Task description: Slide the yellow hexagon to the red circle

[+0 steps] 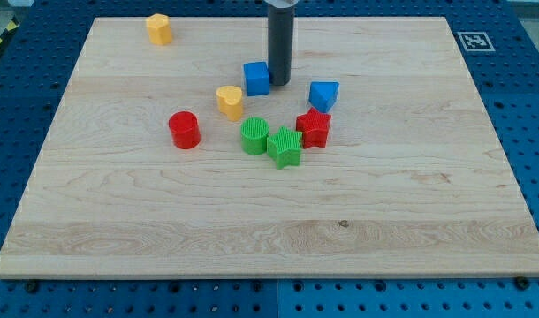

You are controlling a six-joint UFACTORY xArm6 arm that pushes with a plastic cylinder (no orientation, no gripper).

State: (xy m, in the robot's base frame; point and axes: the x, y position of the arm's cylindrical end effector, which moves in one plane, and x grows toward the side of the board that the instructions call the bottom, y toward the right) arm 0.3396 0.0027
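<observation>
The yellow hexagon point(159, 28) sits near the board's top left corner. The red circle point(185, 130) stands left of the board's middle, well below and slightly right of the hexagon. My rod comes down from the view's top, and my tip point(279, 83) rests just right of a blue cube point(257, 78), touching or nearly touching it. The tip is far to the right of the yellow hexagon and up-right of the red circle.
A yellow heart point(231, 102) lies between the red circle and the blue cube. A green circle point(254, 136), a green star point(285, 147), a red star point(314, 128) and a blue triangular block point(323, 94) cluster right of the middle. The wooden board point(269, 256) lies on a blue pegboard.
</observation>
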